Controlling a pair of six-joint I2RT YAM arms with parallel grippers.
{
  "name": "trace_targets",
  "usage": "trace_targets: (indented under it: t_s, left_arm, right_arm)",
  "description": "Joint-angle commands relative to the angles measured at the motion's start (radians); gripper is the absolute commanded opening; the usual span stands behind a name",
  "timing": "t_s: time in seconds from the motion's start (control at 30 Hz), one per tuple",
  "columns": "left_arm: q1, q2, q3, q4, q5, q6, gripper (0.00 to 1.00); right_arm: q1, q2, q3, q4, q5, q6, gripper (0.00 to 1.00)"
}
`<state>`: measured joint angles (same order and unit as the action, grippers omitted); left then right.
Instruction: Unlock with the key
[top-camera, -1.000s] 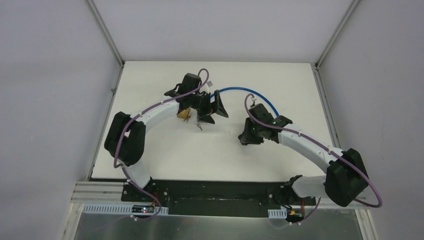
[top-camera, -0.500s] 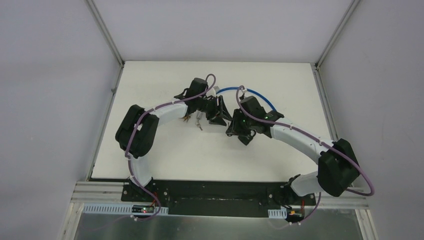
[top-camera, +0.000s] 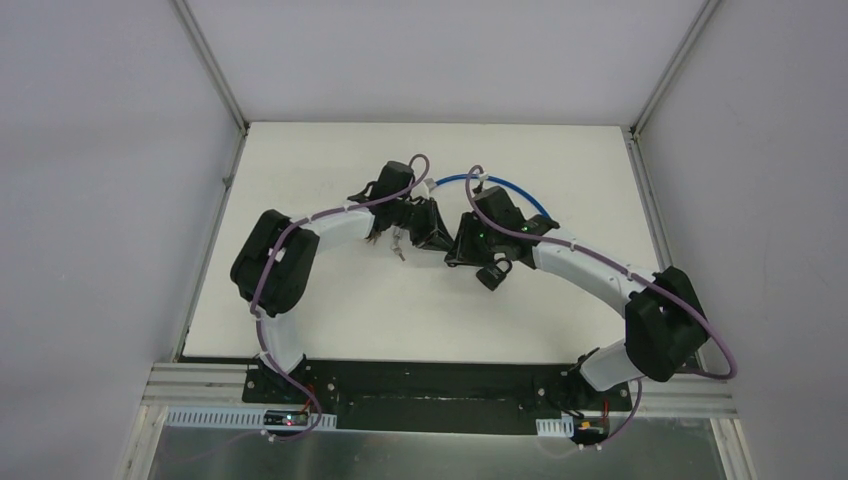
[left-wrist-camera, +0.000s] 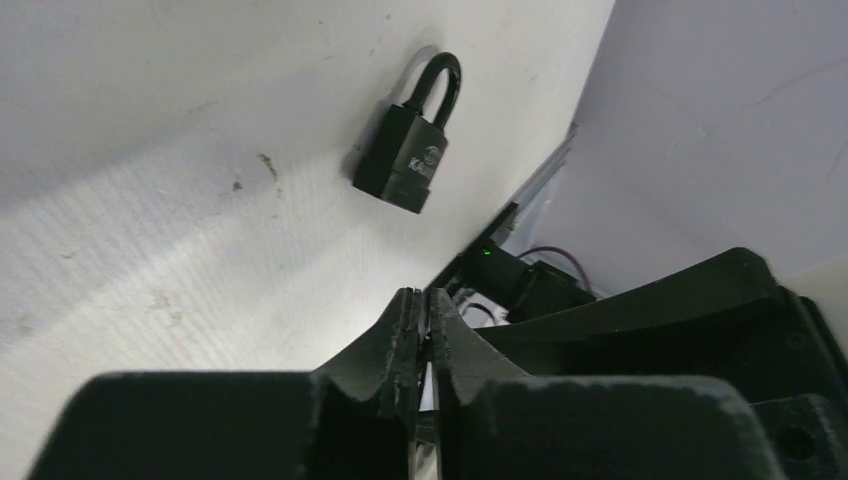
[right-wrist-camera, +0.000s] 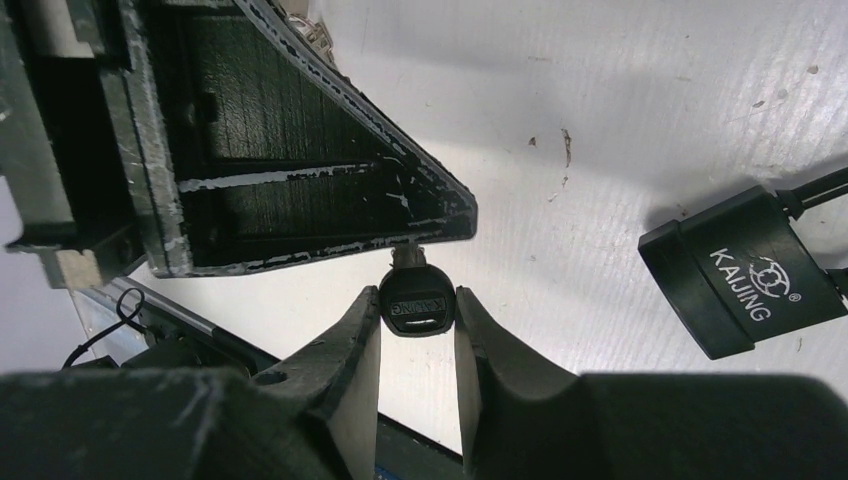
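Note:
A black key (right-wrist-camera: 417, 303) sits between the fingers of my right gripper (right-wrist-camera: 417, 300), which is shut on its head. The key's blade runs up and vanishes at the tip of my left gripper's fingers (right-wrist-camera: 300, 180). In the left wrist view my left gripper (left-wrist-camera: 422, 298) has its jaws pressed together, apparently on that blade. The black padlock (right-wrist-camera: 740, 270) lies flat on the white table just right of the key, shackle closed, and nothing holds it. It also shows beyond the left fingers as padlock (left-wrist-camera: 410, 160). From above, both grippers meet at mid-table, left gripper (top-camera: 432, 235), right gripper (top-camera: 460, 245).
A blue cable (top-camera: 510, 185) arcs over the table behind the grippers. A small tan object (top-camera: 374, 237) and a small metal piece (top-camera: 400, 251) lie under the left forearm. White walls stand around the table (top-camera: 320, 300) on three sides.
The right arm swung left with the key until it met the left gripper. The left gripper moved a little right and went from open to shut.

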<state>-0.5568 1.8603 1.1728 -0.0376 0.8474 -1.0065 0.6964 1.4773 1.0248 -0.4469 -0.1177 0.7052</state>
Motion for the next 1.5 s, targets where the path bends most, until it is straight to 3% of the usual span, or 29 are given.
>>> trace_targets:
  t_s: [0.0,0.1,0.2,0.33,0.47,0.6,0.7,0.77,0.93,1.1,1.33,1.4,1.47]
  left_arm:
    - [-0.004,-0.070,-0.008,0.064,0.023,-0.012,0.00]
    - [-0.005,-0.086,0.007,0.086,0.030,-0.012,0.00]
    - [-0.001,-0.107,0.032,0.115,0.044,-0.002,0.00]
    - [0.010,-0.135,0.073,0.183,0.103,-0.009,0.00]
    - [0.012,-0.184,0.106,0.281,0.139,-0.080,0.00]
    - [0.012,-0.217,0.125,0.470,0.180,-0.209,0.00]
    - [0.012,-0.218,0.139,0.674,0.213,-0.355,0.00]
    - [0.012,-0.213,0.147,0.805,0.225,-0.445,0.00]
    - [0.012,-0.211,0.155,0.970,0.236,-0.566,0.00]
    - [0.012,-0.217,0.163,0.981,0.238,-0.576,0.00]
    - [0.012,-0.210,0.162,0.973,0.234,-0.564,0.00]
    - [0.012,-0.212,0.162,0.973,0.237,-0.563,0.00]
    - [0.012,-0.215,0.159,0.970,0.236,-0.561,0.00]
  right_arm:
    - [0.003,0.000,0.053,0.032,0.002,0.010,0.18]
    - [0.002,-0.026,0.039,0.059,-0.007,0.007,0.25]
    - [-0.005,-0.086,-0.007,0.109,-0.014,0.012,0.49]
    - [-0.052,-0.208,-0.108,0.308,-0.122,0.082,0.67]
    - [-0.068,-0.330,-0.162,0.431,-0.157,0.131,0.73]
    - [-0.080,-0.444,-0.252,0.659,-0.149,0.225,0.73]
    - [-0.088,-0.515,-0.317,0.819,-0.115,0.291,0.70]
    - [-0.089,-0.553,-0.346,0.907,-0.079,0.338,0.62]
    - [-0.088,-0.586,-0.351,1.014,-0.077,0.374,0.53]
    - [-0.089,-0.592,-0.336,1.016,-0.073,0.374,0.48]
    - [-0.090,-0.560,-0.330,1.022,-0.077,0.402,0.27]
    - [-0.091,-0.566,-0.341,1.043,-0.065,0.394,0.18]
    - [-0.092,-0.578,-0.357,1.054,-0.037,0.381,0.03]
